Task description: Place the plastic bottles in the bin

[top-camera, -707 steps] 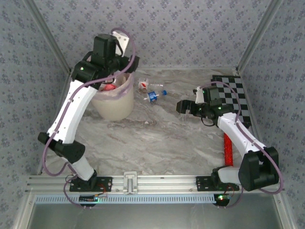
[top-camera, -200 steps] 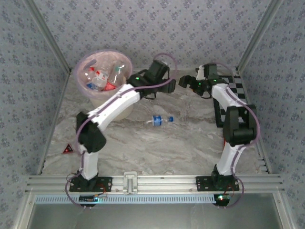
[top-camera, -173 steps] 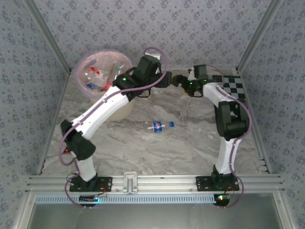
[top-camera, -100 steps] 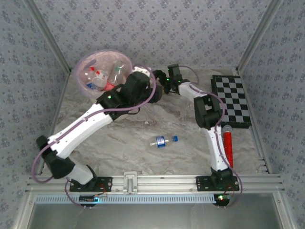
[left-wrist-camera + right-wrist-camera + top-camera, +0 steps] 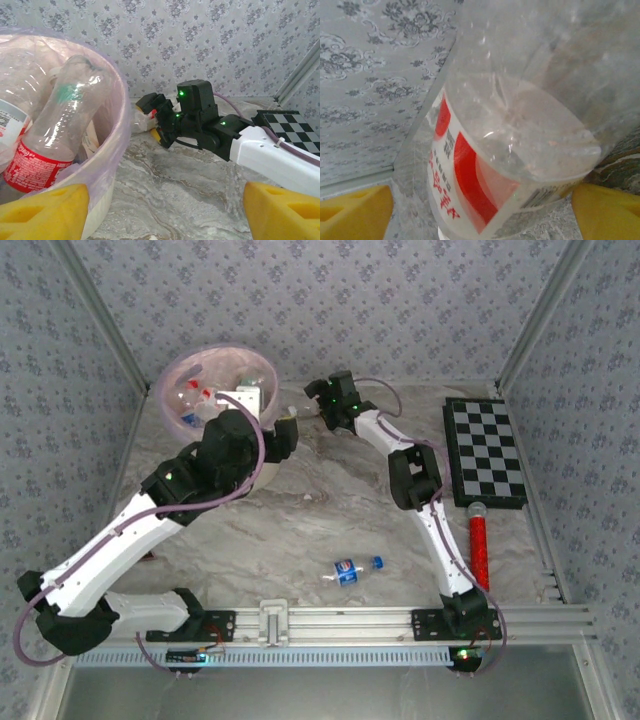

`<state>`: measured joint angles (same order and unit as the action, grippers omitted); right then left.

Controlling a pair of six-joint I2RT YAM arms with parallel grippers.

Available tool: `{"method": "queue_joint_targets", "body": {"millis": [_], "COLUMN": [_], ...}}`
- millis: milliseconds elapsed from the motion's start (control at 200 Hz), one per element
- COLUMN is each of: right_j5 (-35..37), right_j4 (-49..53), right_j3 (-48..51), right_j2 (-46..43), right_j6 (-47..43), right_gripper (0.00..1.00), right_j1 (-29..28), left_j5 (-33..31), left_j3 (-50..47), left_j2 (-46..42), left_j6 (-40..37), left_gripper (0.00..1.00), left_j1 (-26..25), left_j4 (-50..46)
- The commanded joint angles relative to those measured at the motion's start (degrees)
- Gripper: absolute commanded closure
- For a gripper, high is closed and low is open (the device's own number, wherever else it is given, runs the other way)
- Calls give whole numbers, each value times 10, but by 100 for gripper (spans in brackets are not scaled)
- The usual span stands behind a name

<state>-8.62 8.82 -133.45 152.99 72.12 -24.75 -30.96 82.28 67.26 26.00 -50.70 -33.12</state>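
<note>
While the left gripper (image 5: 162,212) is hovering spread beside the bin (image 5: 111,145) at 10 o'clock, the right gripper (image 5: 312,410), jaws spread, is straddling 1 red-labelled bottle (image 5: 485,165) at the bin's 3 o'clock; 1 blue-labelled bottle (image 5: 347,570) is lying at 6 o'clock.

One bin (image 5: 168,375).

Two plastic bottles are outside it: one blue-labelled bottle (image 5: 349,570) lying on the bench (image 5: 320,505), and one clear bottle (image 5: 290,421) just beside the bin.

At least three more bottles (image 5: 55,130) show inside the bin. They overlap too much for a sure total, so the count is five or more bottles in all.

One red cylinder (image 5: 478,548). One chequered board (image 5: 486,452).

Two arms: one left arm (image 5: 150,525) and one right arm (image 5: 415,480).
</note>
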Motion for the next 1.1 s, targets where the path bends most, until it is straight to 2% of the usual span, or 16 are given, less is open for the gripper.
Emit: {"method": "queue_joint_targets", "body": {"millis": [0,50,100,215,325,395,520,645,700,775,905,1010,1094], "right_j5": [43,42,43,45,49,47,35,3,-21,-45,-58,-76,-93], "right_j4": [55,52,49,48,38,24,9,-21,-23,-2,60,87,93], "right_j3": [-7,-4,-2,9,42,75,148,270,326,393,516,591,629], "right_j2": [36,37,36,22,-17,-56,-148,-250,-299,-367,-507,-604,-660], "right_j6": [22,22,22,8,-21,-44,-108,-161,-185,-226,-297,-325,-331], "right_gripper": [18,30,36,43,45,48,51,53,53,53,53,53,53], "right_j1": [-4,-4,-3,-4,3,13,42,80,104,140,206,253,282], "left_j5": [-18,-18,-18,-18,-13,26,161,296,337,351,446,487,489], "left_j3": [-11,-15,-17,-20,-25,-28,-64,-129,-146,-157,-160,-146,-136], "left_j2": [-19,-24,-27,-26,-22,-14,4,26,50,89,155,207,246], "left_j6": [5,7,8,11,1,-20,-78,-129,-159,-193,-172,-169,-177], "left_gripper": [20,20,20,20,19,19,17,16,11,1,1,1,1], "left_j1": [0,0,1,0,1,0,-1,-6,-28,-81,-167,-218,-234], "left_j4": [13,15,15,10,7,0,-8,16,14,1,31,36,33]}}
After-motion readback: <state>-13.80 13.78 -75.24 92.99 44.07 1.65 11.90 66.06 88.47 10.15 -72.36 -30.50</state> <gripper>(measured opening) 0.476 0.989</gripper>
